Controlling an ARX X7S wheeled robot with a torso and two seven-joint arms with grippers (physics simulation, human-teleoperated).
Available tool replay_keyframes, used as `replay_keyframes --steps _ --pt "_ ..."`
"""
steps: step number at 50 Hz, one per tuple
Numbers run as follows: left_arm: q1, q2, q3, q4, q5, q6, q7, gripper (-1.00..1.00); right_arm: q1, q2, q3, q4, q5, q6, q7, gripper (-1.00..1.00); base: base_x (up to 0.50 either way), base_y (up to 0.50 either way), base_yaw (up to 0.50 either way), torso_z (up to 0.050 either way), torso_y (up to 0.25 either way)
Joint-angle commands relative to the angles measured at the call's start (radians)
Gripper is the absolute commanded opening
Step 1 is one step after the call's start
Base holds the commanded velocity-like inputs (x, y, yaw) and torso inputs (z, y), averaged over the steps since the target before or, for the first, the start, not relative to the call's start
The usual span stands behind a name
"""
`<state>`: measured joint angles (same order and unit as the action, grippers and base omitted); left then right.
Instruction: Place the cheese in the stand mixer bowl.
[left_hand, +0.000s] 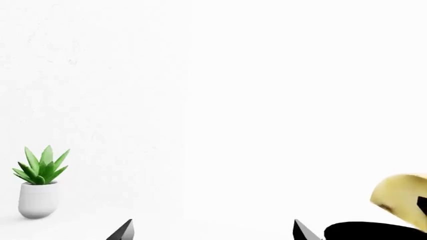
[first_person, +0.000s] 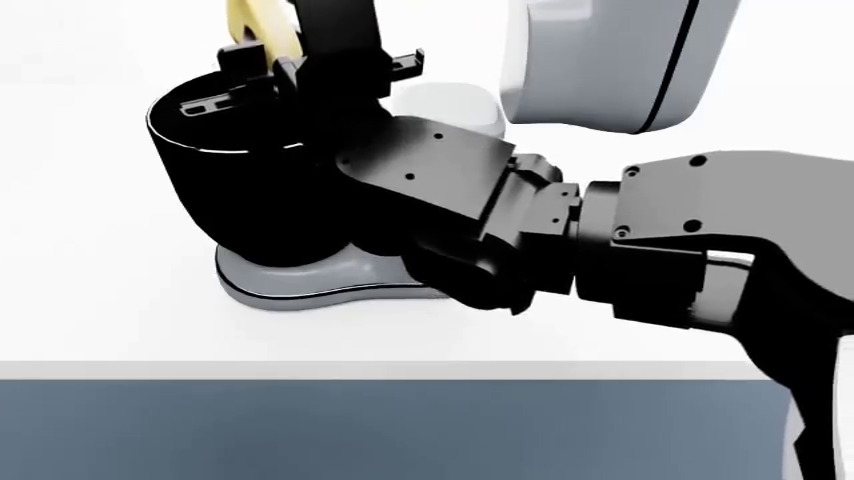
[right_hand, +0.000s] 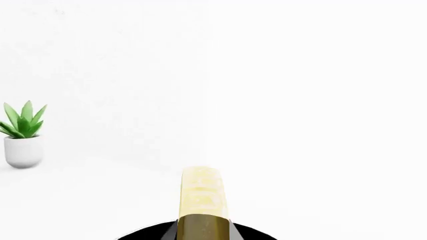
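The cheese (first_person: 251, 24) is a pale yellow slice held upright over the stand mixer bowl (first_person: 247, 185), a deep glossy black bowl on the mixer's base. My right gripper (first_person: 283, 62) is shut on the cheese just above the bowl's rim. In the right wrist view the cheese (right_hand: 202, 192) stands between the jaws of the right gripper (right_hand: 203, 229), with the bowl (right_hand: 143, 234) dark below. My left gripper (left_hand: 213, 232) is open and holds nothing. From there the cheese (left_hand: 399, 196) and the bowl (left_hand: 373, 231) show off to one side. The head view does not show the left gripper.
The light grey mixer head (first_person: 601, 60) hangs above and right of the bowl, over the grey mixer base (first_person: 314, 288). A small potted plant (left_hand: 40, 182) (right_hand: 23, 137) stands on the white counter. The counter's front edge (first_person: 400, 370) runs below the mixer.
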<state>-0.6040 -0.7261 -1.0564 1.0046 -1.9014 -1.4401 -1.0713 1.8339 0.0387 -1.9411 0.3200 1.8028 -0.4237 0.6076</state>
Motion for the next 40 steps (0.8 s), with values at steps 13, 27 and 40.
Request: replay_keyframes --steps 13,27,40 --pt "0.003 0.006 0.003 0.002 0.019 -0.001 0.014 1.0 -0.014 -0.009 0.035 0.024 -0.009 0.08 -0.034 -1.0 0.0 0.0 0.0 0.0 0.001" --pt "0.012 0.013 -0.007 0.005 0.027 -0.003 0.026 1.0 -0.114 -0.038 0.238 0.167 -0.143 0.251 -0.081 -1.0 0.0 0.0 0.0 0.0 0.0" --pt "0.017 0.016 -0.011 0.006 0.034 -0.004 0.035 1.0 -0.174 -0.038 0.353 0.199 -0.227 0.371 -0.099 -1.0 0.0 0.0 0.0 0.0 0.0"
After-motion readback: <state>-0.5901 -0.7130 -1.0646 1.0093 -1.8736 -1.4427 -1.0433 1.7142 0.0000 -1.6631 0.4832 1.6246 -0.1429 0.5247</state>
